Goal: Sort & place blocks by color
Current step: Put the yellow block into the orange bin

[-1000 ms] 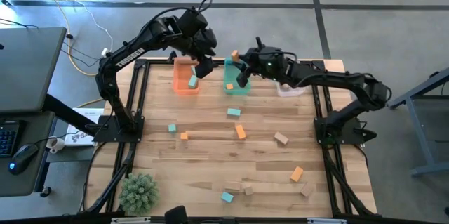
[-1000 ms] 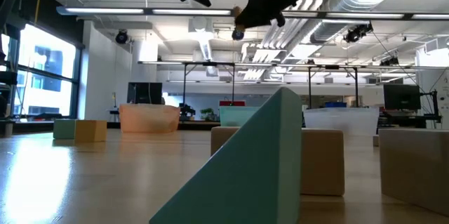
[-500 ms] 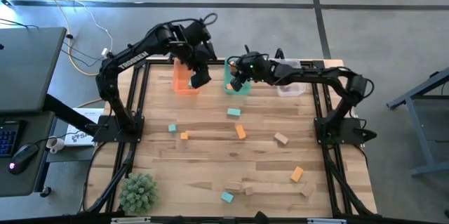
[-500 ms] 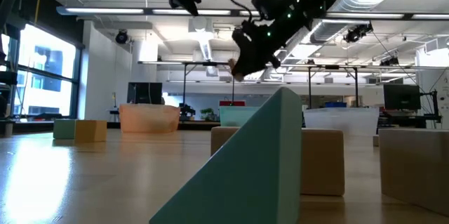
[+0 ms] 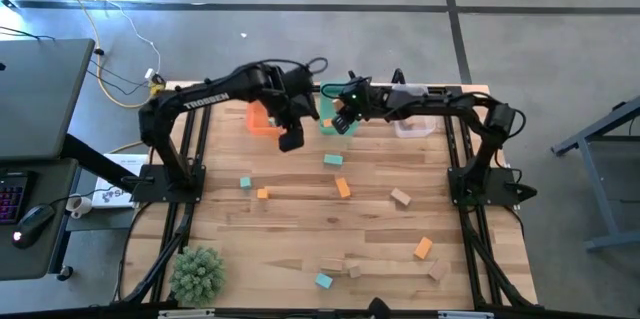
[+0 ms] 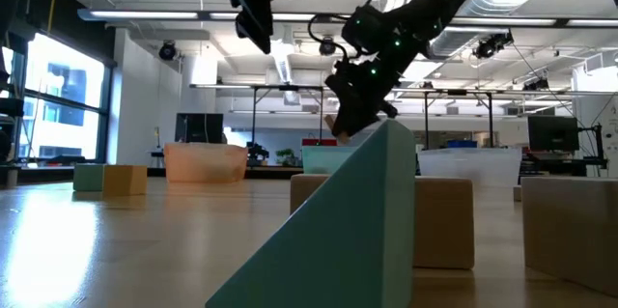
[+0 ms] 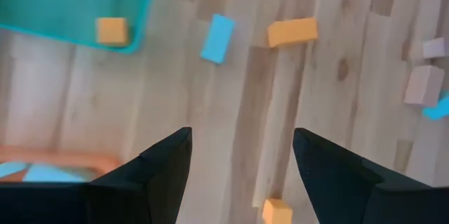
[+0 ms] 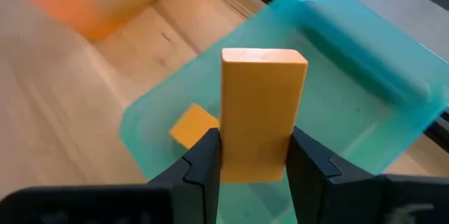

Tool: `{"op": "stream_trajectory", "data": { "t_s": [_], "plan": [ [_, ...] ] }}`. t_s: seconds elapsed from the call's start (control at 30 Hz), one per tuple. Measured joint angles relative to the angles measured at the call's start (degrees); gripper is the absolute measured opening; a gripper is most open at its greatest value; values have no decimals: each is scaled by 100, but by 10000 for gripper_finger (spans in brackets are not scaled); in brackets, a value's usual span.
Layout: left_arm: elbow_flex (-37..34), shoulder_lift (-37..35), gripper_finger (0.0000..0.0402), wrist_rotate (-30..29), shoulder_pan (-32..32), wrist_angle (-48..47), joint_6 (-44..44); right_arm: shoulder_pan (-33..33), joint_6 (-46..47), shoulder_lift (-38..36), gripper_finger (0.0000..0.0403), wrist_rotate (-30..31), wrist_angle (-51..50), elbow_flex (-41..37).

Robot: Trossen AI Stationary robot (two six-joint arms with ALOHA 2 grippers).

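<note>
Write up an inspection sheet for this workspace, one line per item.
Surface: wooden table, blocks scattered on it.
Job's things: orange block held over the teal bin, a smaller orange block already inside; teal pieces in the orange bin; clear bin beside them.
Clutter: green plant at a table corner.
Grippers: left gripper open, empty; right gripper shut on the orange block.
Cables: yellow cable on the floor.
Surroundings: desk with laptop beside the table.
</note>
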Motion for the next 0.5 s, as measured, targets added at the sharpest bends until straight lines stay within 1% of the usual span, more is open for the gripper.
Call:
{"op": "stream_trajectory", "data": {
  "t_s": [0.07,0.13,0.33,0.5],
  "plan": [
    [-192,-2,236,9,-132,224,-62,-69,16,1,99,-29,-83,0],
    [-368,0,236,11,-244,414,-139,-141,125,2,99,-216,-116,0],
    [-997,0,236,6,-483,1498,-138,-246,303,0,99,-527,-173,0],
    [-1487,0,236,3,-499,2376,202,-243,418,0,99,-647,-289,0]
  ]
}}
